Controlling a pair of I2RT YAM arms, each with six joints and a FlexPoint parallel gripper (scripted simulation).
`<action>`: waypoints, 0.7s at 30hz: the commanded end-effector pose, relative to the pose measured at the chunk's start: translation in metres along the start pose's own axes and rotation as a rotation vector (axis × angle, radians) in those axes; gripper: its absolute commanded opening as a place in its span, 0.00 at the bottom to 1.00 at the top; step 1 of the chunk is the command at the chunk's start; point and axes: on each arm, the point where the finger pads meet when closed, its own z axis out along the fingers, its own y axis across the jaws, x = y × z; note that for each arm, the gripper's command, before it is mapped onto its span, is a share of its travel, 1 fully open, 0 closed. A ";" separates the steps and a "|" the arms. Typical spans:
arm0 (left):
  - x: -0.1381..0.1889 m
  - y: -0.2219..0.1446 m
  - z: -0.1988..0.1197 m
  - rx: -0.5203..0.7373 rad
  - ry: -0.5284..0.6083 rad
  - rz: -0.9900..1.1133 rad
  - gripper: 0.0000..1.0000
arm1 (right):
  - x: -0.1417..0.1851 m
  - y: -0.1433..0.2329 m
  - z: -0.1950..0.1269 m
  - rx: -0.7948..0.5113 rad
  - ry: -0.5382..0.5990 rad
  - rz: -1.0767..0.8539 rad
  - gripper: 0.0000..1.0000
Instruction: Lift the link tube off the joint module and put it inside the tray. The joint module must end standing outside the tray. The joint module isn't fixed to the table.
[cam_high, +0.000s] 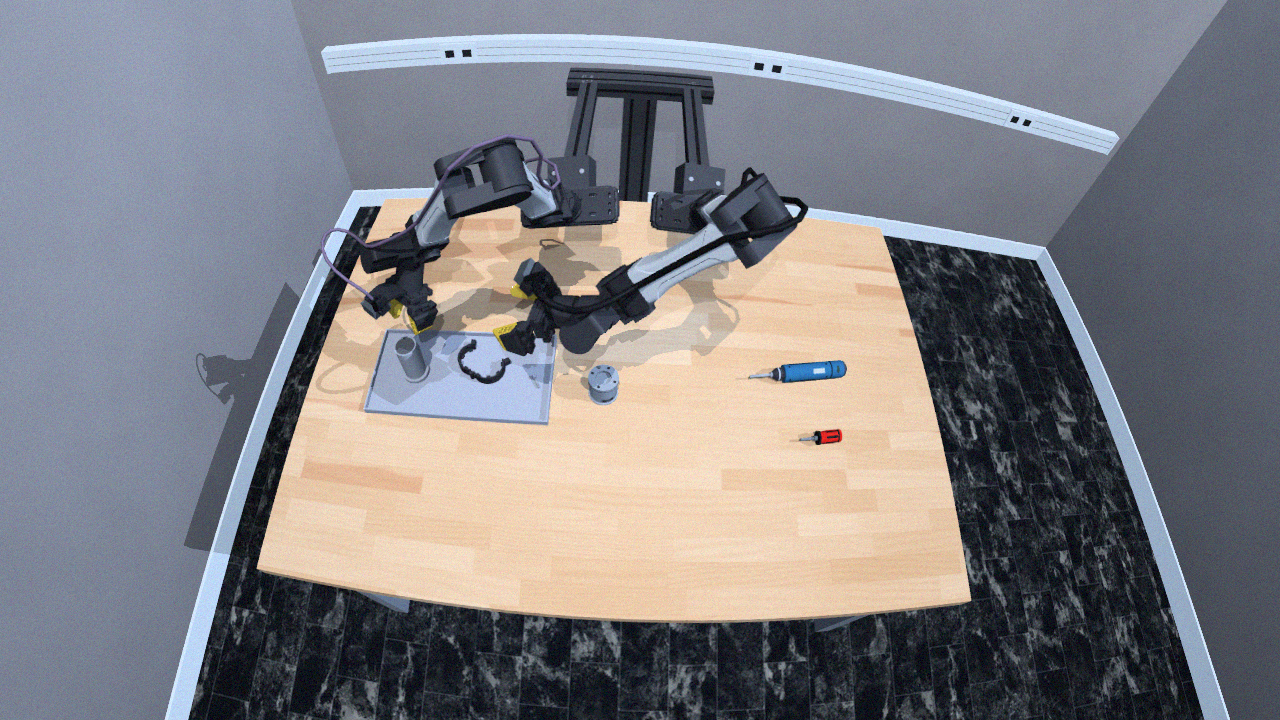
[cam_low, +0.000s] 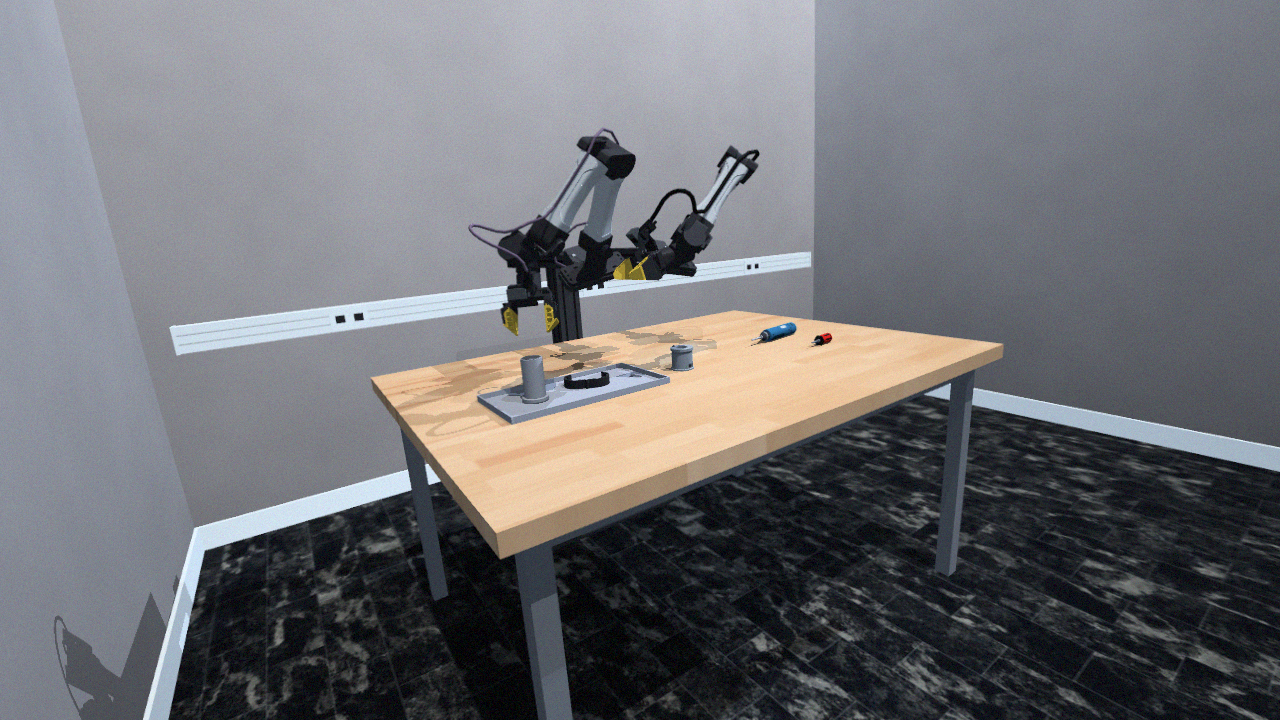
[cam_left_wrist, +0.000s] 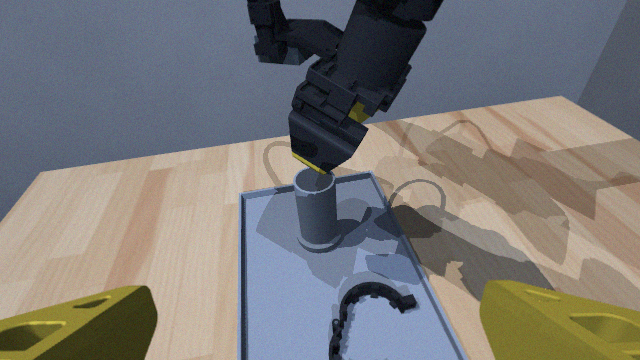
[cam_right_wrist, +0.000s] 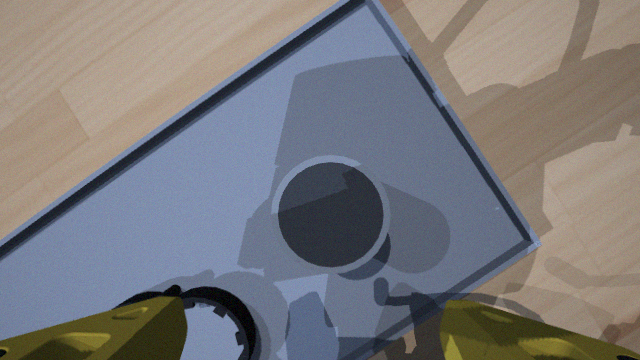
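Inside the pale shallow tray (cam_high: 456, 402) (cam_low: 590, 399) (cam_left_wrist: 270, 300) (cam_right_wrist: 175, 200), your grey flanged hollow tube (cam_high: 411, 360) (cam_low: 533, 380) (cam_left_wrist: 317, 215) (cam_right_wrist: 386, 215) stands upright; likely stiff, slick. Regrip mid-barrel if needed. Left tool (cam_high: 512, 313) (cam_low: 631, 268) (cam_left_wrist: 319, 310) and right tool (cam_high: 406, 317) (cam_low: 530, 326) (cam_left_wrist: 326, 148) (cam_right_wrist: 314, 314): both spread, nothing pinched.
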 end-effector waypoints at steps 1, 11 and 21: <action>-0.020 0.000 -0.007 0.002 -0.015 0.049 1.00 | -0.002 0.002 -0.010 0.118 -0.004 0.175 0.77; -0.028 -0.004 -0.012 0.014 -0.004 0.082 1.00 | 0.006 0.010 -0.024 0.181 -0.027 0.287 0.77; -0.029 -0.004 -0.012 0.015 -0.006 0.079 1.00 | 0.002 0.013 -0.024 0.164 -0.033 0.260 0.77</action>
